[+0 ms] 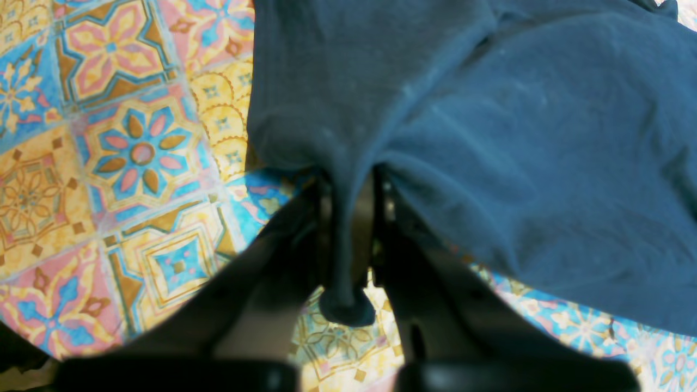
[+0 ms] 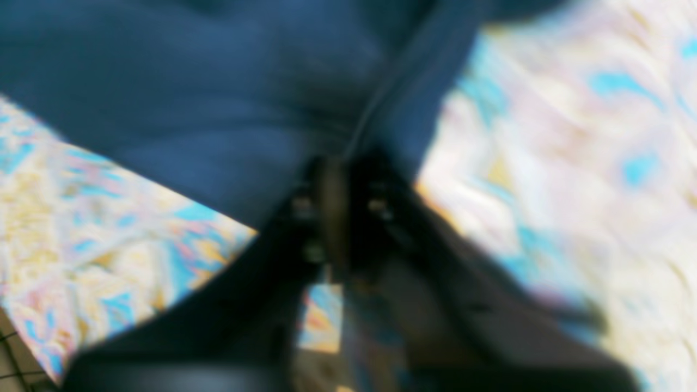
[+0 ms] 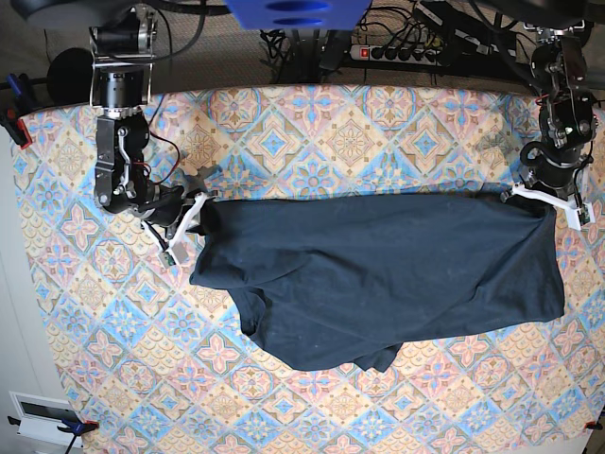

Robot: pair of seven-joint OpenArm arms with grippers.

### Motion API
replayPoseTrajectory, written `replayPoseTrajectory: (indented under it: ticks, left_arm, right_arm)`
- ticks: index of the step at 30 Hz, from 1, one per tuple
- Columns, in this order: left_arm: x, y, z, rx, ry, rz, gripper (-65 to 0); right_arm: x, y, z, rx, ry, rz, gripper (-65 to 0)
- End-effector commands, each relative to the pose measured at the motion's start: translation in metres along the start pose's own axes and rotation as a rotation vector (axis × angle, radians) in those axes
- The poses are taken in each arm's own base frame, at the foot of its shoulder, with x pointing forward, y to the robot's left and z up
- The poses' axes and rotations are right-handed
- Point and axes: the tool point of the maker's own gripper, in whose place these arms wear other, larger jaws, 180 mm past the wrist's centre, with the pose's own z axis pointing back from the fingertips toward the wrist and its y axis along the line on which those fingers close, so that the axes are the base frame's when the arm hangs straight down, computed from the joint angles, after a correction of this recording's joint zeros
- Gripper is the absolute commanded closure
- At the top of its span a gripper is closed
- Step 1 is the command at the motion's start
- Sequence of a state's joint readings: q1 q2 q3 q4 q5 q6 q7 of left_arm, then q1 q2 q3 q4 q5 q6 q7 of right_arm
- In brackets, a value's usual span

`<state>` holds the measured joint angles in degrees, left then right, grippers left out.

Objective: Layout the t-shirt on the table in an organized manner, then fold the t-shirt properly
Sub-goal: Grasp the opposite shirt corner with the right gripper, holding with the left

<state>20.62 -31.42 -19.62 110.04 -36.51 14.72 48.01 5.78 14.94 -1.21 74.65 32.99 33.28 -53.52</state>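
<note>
The dark navy t-shirt (image 3: 378, 274) lies stretched across the middle of the tile-patterned table (image 3: 331, 132), its lower hem bunched toward the front. My right gripper (image 3: 194, 216) is shut on the shirt's left end. In the blurred right wrist view the gripper (image 2: 337, 174) pinches the shirt's fabric (image 2: 190, 109) over the table (image 2: 572, 163). My left gripper (image 3: 541, 197) is shut on the shirt's upper right corner. In the left wrist view the gripper (image 1: 351, 185) clamps a fold of the shirt (image 1: 517, 136), lifted well off the table (image 1: 125, 152).
A power strip with cables (image 3: 406, 52) lies beyond the table's far edge. A red clamp (image 3: 19, 128) holds the cloth at the left edge. A white box (image 3: 43, 411) sits off the front left corner. Both arm bases stand at the far corners.
</note>
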Motion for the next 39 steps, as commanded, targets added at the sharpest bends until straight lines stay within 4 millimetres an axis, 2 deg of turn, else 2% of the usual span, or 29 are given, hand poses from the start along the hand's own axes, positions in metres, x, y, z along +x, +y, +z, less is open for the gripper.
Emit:
replayPoseTrajectory:
  ticks: [1,3,7,12,14,18,21,24,28,31,35,39]
  left_arm:
    - [0.019,0.002,0.003,0.004,-0.057,-0.020,0.0]
    - [0.020,0.001,0.003,0.003,-0.060,-0.019,0.0]
    - [0.025,0.000,0.004,0.000,-0.076,-0.021,0.0]
    - [0.036,0.009,0.008,0.019,-0.109,0.002,0.0]
    - [0.041,0.005,0.011,0.010,-0.124,-0.003,0.0]
    - [0.045,0.000,0.016,-0.004,-0.138,-0.011,0.0]
    - [0.044,0.000,0.015,-0.004,-0.135,-0.012,0.0]
    - [0.043,-0.001,0.015,-0.006,-0.131,-0.011,0.0]
    - [0.042,-0.001,0.015,-0.006,-0.128,-0.012,0.0]
    - [0.041,-0.001,0.015,-0.006,-0.127,-0.011,0.0]
    - [0.041,-0.001,0.015,-0.005,-0.127,-0.012,0.0]
    - [0.040,-0.001,0.015,-0.005,-0.125,-0.012,0.0]
  right_arm:
    - [0.024,0.000,0.007,0.011,-0.064,0.038,0.0]
    - [0.035,0.006,0.016,0.065,-0.114,0.087,-1.2]
    - [0.079,0.004,0.054,0.090,-0.313,0.026,-1.0]
    - [0.111,-0.017,0.114,0.044,-0.431,0.043,-1.0]
    - [0.116,-0.020,0.130,0.027,-0.446,0.057,-1.0]
    - [0.120,-0.018,0.141,0.009,-0.438,0.095,-0.9]
    - [0.117,-0.018,0.138,0.007,-0.422,0.096,-1.1]
    - [0.089,-0.020,0.118,-0.009,-0.318,0.093,-3.8]
    - [0.056,-0.023,0.089,-0.037,-0.151,0.123,-17.0]
    - [0.039,-0.018,0.070,0.001,-0.109,0.071,-25.0]
    - [0.030,-0.019,0.063,0.014,-0.092,0.039,-25.2]
    - [0.032,-0.006,0.054,0.046,-0.111,0.017,-25.4]
